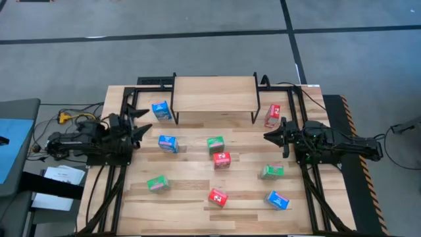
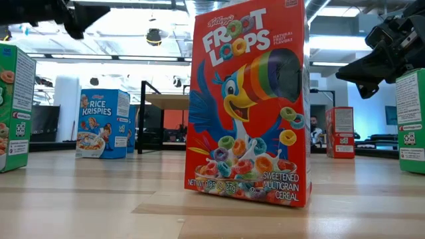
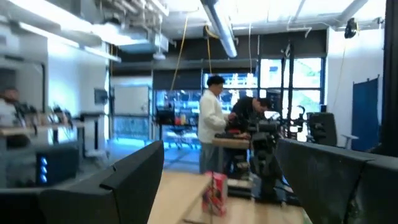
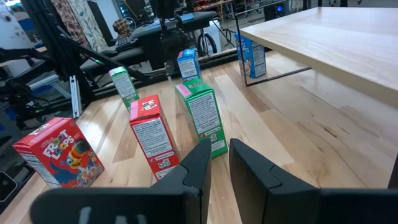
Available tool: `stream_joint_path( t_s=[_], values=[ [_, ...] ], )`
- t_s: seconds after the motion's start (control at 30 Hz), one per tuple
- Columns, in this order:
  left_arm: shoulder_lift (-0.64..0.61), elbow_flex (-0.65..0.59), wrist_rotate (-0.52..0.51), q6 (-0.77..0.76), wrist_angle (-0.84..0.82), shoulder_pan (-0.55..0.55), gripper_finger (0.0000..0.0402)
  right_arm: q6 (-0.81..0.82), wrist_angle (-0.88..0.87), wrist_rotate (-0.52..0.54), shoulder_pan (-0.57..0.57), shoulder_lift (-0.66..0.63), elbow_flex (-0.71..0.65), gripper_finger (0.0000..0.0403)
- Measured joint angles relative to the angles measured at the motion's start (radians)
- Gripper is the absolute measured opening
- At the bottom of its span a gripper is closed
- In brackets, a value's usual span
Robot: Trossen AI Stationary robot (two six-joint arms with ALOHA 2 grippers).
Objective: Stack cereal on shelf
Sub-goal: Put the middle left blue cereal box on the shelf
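The shelf (image 1: pixel 215 94) is seen at 12 o'clock on the worktop (image 1: pixel 191 204), its board bare. All 9 boxes are spread below and beside it. A blue box (image 1: pixel 161 110) is stood just beside the shelf's left leg, at 10 o'clock; a red box (image 1: pixel 273 115) is placed by the right leg, at 2 o'clock. In the middle, a second blue box (image 1: pixel 168 143), a green box (image 1: pixel 215 143) and a red box at centre (image 1: pixel 222 159) are grouped, the green and red nearly touching. Toward 6 o'clock, a red Froot Loops box (image 1: pixel 218 197) is found, with a green box at 7 o'clock (image 1: pixel 157 184), a green box at 4 o'clock (image 1: pixel 272 172) and a blue box at 5 o'clock (image 1: pixel 277 199).

The left hand (image 1: pixel 140 122) is held at 9 o'clock, fingers apart, nothing gripped. The right hand (image 1: pixel 271 135) is parked at 3 o'clock, fingers together, empty. At least 3 people (image 3: pixel 212 118) are glimpsed in the room beyond.
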Motion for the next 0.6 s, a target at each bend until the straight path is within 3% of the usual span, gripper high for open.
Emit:
stream_joint_path(
  t_s=[0.3,0.6],
  values=[
    [0.028,0.121,0.051,0.078,-0.055,0.0,0.0299,0.0,0.0,0.0,0.0,0.0,0.0,0.0082],
    [0.24,0.285,0.05,0.056,-0.263,0.0,0.0299,0.0,0.0,0.0,0.0,0.0,0.0,0.0082]
  ],
)
